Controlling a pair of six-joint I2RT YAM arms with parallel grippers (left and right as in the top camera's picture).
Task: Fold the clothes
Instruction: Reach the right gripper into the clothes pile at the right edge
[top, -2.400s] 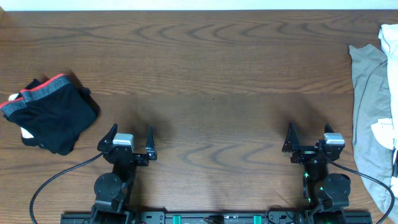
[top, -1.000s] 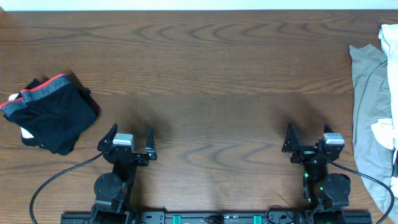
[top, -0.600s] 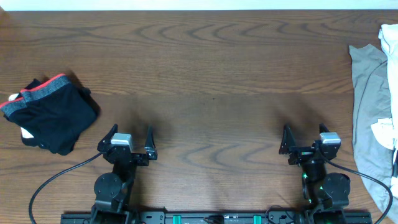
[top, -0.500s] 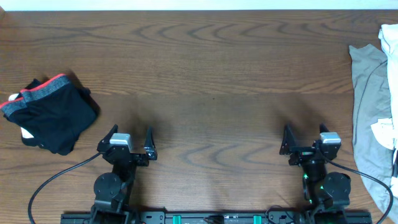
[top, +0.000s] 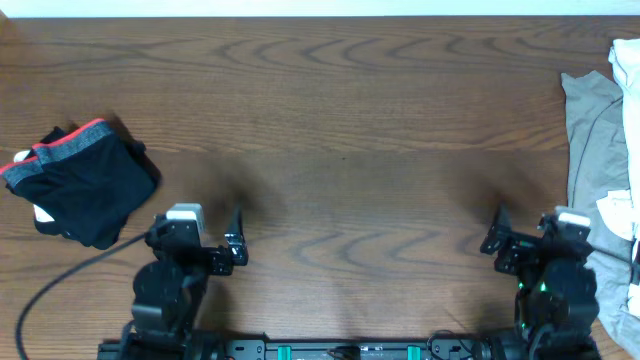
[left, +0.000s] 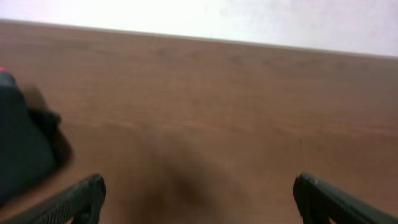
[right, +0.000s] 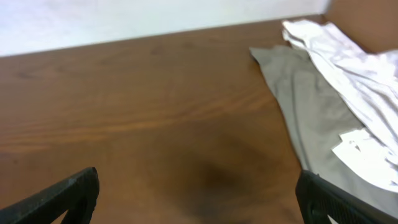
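Grey shirt (top: 590, 150) looks next: the right claw (top: 530, 235) is now closer to it, wide and empty. The left claw (top: 198, 228), wide too, is farther off.

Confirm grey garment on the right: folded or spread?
Spread, not folded: the grey garment lies long and rumpled at far right, white cloth partly over it.
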